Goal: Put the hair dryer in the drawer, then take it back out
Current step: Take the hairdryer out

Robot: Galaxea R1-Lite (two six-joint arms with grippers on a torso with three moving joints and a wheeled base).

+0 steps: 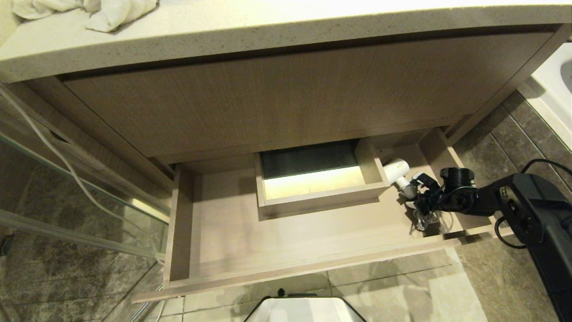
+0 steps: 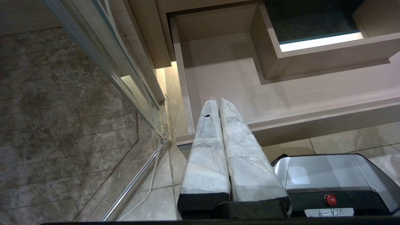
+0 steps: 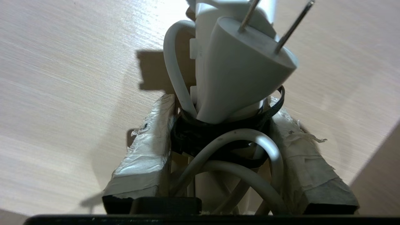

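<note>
The wood-grain drawer (image 1: pixel 232 241) stands pulled out below the taller panel. In its right end lies the white hair dryer (image 1: pixel 395 170), barrel toward the back. My right gripper (image 1: pixel 418 190) reaches down into that corner. In the right wrist view its taped fingers (image 3: pixel 150 150) press on both sides of the hair dryer (image 3: pixel 218 103), where the handle, the white cord loops, a black strap and the plug are bundled, so the right gripper (image 3: pixel 222 104) is shut on it. The left gripper (image 2: pixel 217 100) hangs shut and empty short of the drawer's (image 2: pixel 281 93) front left corner.
A boxed cut-out (image 1: pixel 317 197) rises in the drawer's middle. The tall panel (image 1: pixel 268 103) and a stone counter with a towel (image 1: pixel 111 13) overhang the back. A glass screen (image 1: pixel 67 188) and white cable stand left, a white fixture (image 1: pixel 554 89) right, my base (image 1: pixel 304 311) below.
</note>
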